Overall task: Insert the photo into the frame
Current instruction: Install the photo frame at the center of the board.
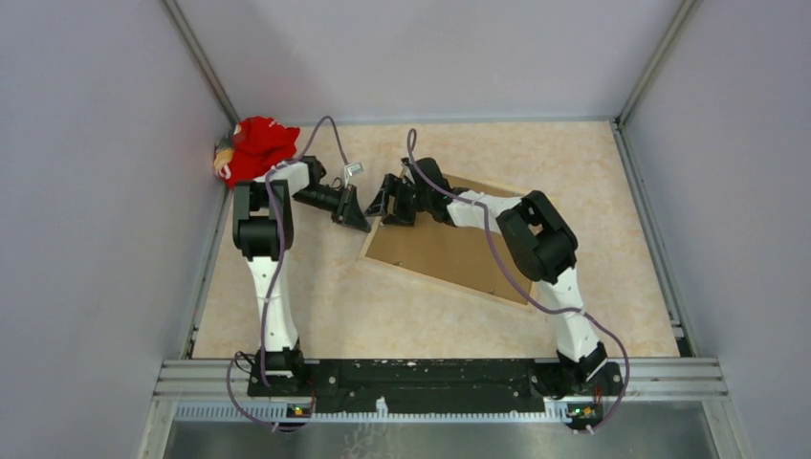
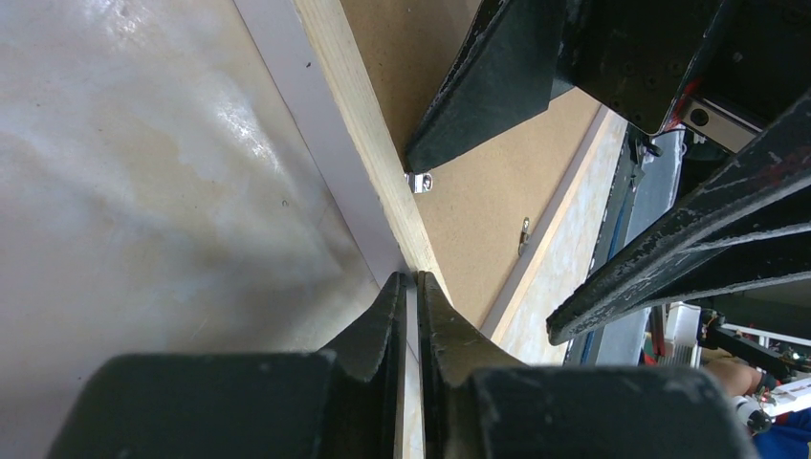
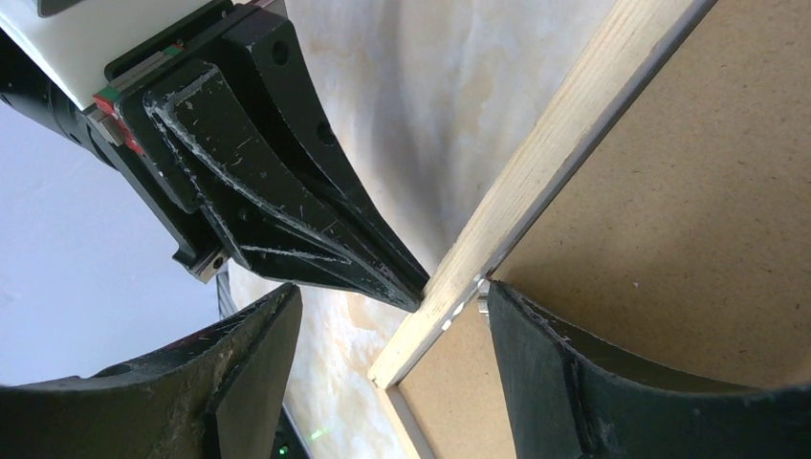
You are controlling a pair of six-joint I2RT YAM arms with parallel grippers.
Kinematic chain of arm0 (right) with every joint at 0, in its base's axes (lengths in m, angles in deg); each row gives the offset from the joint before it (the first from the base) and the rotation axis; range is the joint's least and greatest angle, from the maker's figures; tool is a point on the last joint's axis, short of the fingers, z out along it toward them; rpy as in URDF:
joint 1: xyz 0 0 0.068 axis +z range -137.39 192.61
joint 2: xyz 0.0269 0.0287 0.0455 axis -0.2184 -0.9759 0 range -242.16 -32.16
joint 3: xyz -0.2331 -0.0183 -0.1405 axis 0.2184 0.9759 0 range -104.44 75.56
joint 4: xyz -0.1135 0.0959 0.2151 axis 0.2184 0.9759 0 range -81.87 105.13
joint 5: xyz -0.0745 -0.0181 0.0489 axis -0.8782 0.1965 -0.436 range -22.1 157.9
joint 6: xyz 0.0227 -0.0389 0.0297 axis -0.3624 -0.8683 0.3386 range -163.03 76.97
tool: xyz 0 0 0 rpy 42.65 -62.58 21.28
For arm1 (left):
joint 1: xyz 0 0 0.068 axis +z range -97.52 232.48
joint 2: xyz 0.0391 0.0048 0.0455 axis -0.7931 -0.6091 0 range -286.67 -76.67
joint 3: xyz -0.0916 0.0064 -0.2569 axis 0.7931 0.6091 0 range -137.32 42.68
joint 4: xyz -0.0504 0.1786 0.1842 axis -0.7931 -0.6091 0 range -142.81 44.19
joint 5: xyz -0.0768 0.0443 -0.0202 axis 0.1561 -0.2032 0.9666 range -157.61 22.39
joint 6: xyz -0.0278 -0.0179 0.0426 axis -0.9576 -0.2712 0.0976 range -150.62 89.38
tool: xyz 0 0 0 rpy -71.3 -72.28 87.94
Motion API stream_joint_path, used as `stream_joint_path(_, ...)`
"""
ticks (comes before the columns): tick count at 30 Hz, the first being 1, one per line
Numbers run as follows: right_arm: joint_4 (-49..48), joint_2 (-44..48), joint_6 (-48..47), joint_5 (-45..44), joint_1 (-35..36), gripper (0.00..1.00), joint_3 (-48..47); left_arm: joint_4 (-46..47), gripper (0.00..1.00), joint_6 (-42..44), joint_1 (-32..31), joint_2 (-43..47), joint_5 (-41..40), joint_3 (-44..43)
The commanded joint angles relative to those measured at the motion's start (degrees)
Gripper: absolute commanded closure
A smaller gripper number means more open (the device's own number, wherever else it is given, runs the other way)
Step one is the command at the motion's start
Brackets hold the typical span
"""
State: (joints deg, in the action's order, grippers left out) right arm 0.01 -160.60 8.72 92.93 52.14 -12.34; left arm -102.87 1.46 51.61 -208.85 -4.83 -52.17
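R gripper (image 3: 390, 298): own fingers at bottom of view, jaws wide apart, nothing clamped; one finger on table side of rim, other over backing board.
L gripper (image 3: 406, 279): enters from upper left, black, scratched; jaws drawn tog. to a point, tip touching outer side of frame rim.
Frame (image 3: 550, 158): rear side up, light wood rim runs diag. from top right to a corner at lower centre.
Backing board (image 3: 689, 210): plain brown, inside rim, fills right side.
Clip (image 3: 481, 304): small metal bit at rim's inner edge.
Table (image 3: 421, 105): pale marbled beige.
Wall (image 3: 57, 258): lilac, far left.
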Motion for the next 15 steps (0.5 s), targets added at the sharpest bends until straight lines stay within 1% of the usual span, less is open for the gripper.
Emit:
stream_joint_path(1,2.0,-3.5,-1.8,4.8,2.6,0.28,-2.1,1.0,0.89,1.3,-0.9,0.1,3.2,0.5)
stream_joint_path(7,5.5,-2.3,-6.5,6.2,1.5,0.25,-5.2,1.1,0.87,1.3,-0.9,0.4,2.8,0.3)
stream_joint_path(9,9.3,-1.0,-9.7,4.1,0.3,0.23,-6.4,1.1,0.86,1.2,-0.8,0.4,2.4,0.1)
stream_joint_path(11,13.0,2.1,-14.8,0.0,-1.3,0.18,-5.8,0.7,0.83,1.1,-0.5,0.5,2.0,-0.4)
stream_joint_path(13,13.7,6.9,-19.0,-1.9,-3.1,0.14,-2.6,0.1,0.79,1.4,0.1,1.3,1.7,-0.8)
stream_joint_path(15,14.5,12.3,-24.3,-3.9,-4.0,0.11,1.3,-0.1,0.69,1.6,0.4,2.9,1.3,-0.7)
